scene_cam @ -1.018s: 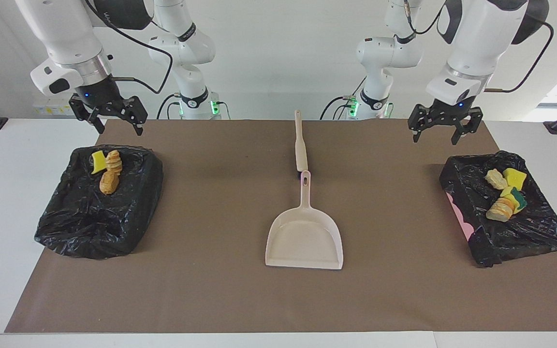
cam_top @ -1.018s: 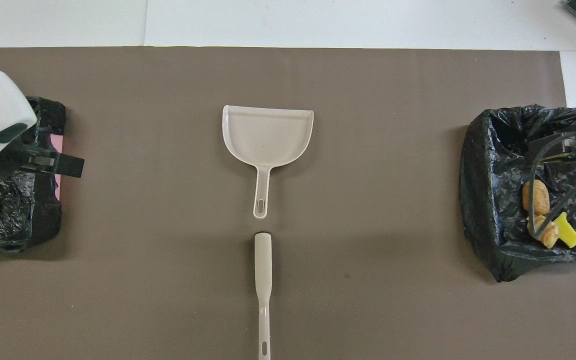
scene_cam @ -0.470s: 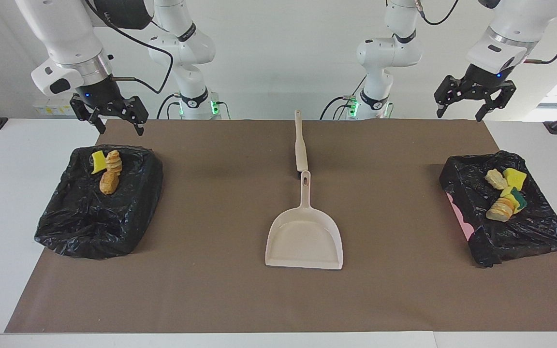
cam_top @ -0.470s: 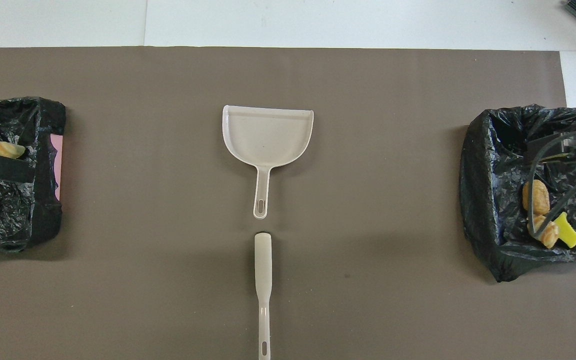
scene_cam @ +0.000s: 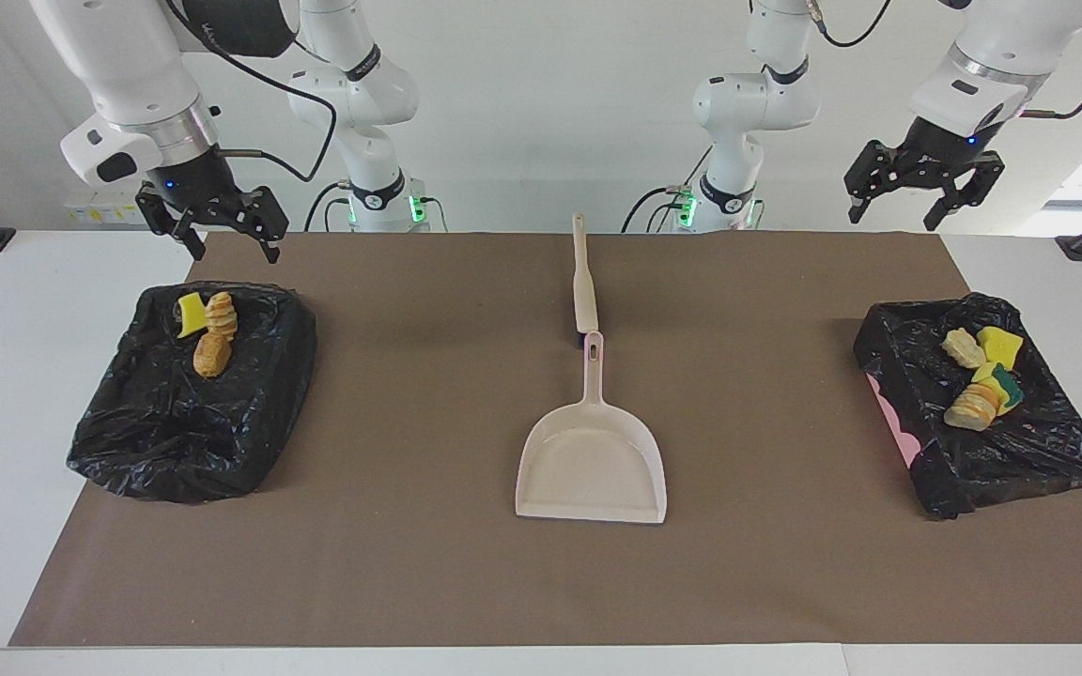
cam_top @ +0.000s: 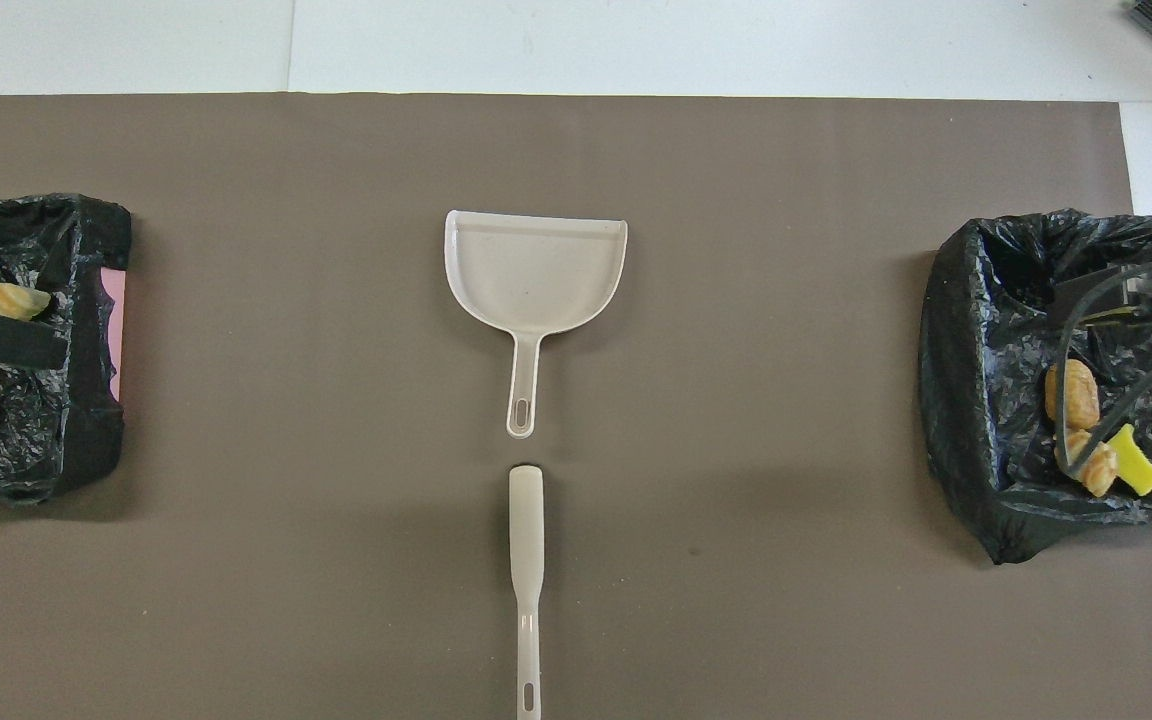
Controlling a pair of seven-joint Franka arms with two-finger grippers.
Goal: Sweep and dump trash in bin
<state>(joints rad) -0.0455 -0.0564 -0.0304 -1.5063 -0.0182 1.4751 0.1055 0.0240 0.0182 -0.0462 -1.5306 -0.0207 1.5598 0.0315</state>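
Since a second ago the left claw [scene_cam: 926,192] has risen from well above the bin at its end of the table to hang higher, jaws spread and empty; the right claw [scene_cam: 214,223] has not moved, released too, high over the other bin. The trash [scene_cam: 981,376], yellow sponge bits and tan bread-like lumps, lies in two lots: four pieces in the black-bagged bin [scene_cam: 1020,451] at the left arm's end, three [scene_cam: 207,333] in the bagged bin [scene_cam: 175,432] at the right arm's end. Between the bins, on the brown mat [scene_cam: 409,563], the beige dustpan [scene_cam: 593,465] lies with the brush [scene_cam: 584,282] nearer the robots.
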